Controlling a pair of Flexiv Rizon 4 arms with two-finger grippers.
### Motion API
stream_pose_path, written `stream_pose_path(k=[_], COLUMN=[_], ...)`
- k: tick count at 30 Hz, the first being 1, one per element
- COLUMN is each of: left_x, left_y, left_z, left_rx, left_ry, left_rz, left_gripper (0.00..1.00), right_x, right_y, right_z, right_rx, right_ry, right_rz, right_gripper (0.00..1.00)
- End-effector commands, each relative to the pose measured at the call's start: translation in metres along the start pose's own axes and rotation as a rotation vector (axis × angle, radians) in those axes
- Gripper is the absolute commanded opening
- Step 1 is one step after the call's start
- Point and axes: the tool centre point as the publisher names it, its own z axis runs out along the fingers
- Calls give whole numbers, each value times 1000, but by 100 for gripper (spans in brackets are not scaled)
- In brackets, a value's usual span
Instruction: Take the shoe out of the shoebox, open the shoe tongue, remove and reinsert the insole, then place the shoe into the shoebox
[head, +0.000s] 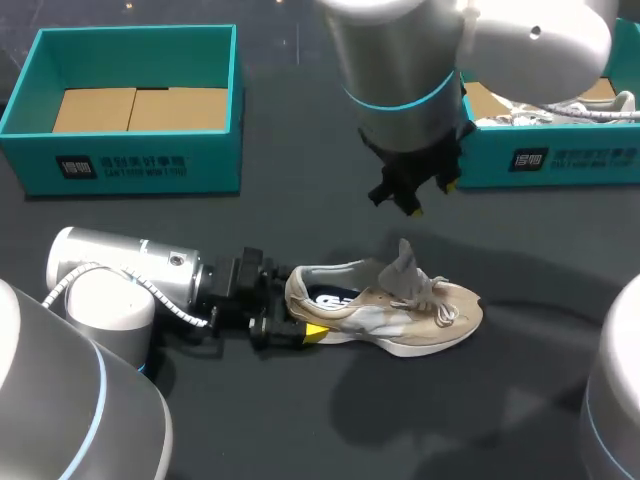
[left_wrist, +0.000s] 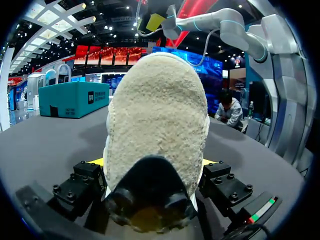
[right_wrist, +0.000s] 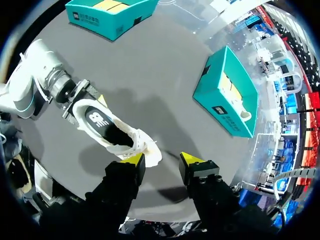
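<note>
Shoe heel (left_wrist: 156, 125) is clamped in the left tool (left_wrist: 152, 165); lower the open, empty right tool (right_wrist: 163, 160) squarely onto the tongue (head: 403, 262) beneath it.

This is a robot test or demonstration station, not a home or a shop. Two grey-white industrial arms with blue rings at the joints, the left arm (head: 110, 285) and the right arm (head: 400, 60), reach over one dark grey table (head: 300, 430). The things on it look like staged props: two open teal boxes, the left shoebox (head: 130, 160) and the right shoebox (head: 560, 158), and a single beige shoe (head: 400, 310) lying nearer than both
</note>
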Motion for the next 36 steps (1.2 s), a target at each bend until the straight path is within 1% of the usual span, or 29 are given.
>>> stream_pose_path(k=[1,3,8,10,13,16,17,19,20,22,35,36], left_x=[0,0,0,0,0,0,0,0,0,0,0,0], left_y=[3,3,3,3,3,3,3,3,3,3,3,3], left_z=[3,3,3,3,3,3,3,3,3,3,3,3], left_rx=[-2,-2,-2,-2,-2,-2,-2,-2,-2,-2,-2,-2], left_ry=[-2,-2,-2,-2,-2,-2,-2,-2,-2,-2,-2,-2], left_rz=[0,0,0,0,0,0,0,0,0,0,0,0], left_gripper=[0,0,0,0,0,0,0,0,0,0,0,0], right_x=[3,9,22,28,42,51,55,59,62,66,66,72], right_y=[4,6,6,5,7,8,8,8,7,1,1,6], right_z=[2,1,3,4,8,11,13,16,19,24,24,24], right_rx=[-67,-82,-98,-94,-62,-52,-57,-64,-62,-46,-46,-46], right_ry=[163,223,304,316,295,289,295,296,291,262,262,249], right_rz=[-271,-320,-417,-459,-556,-617,-657,-691,-721,-754,-754,-800], right_gripper=[45,45,45,43,37,34,27,16,0,0,0,0])
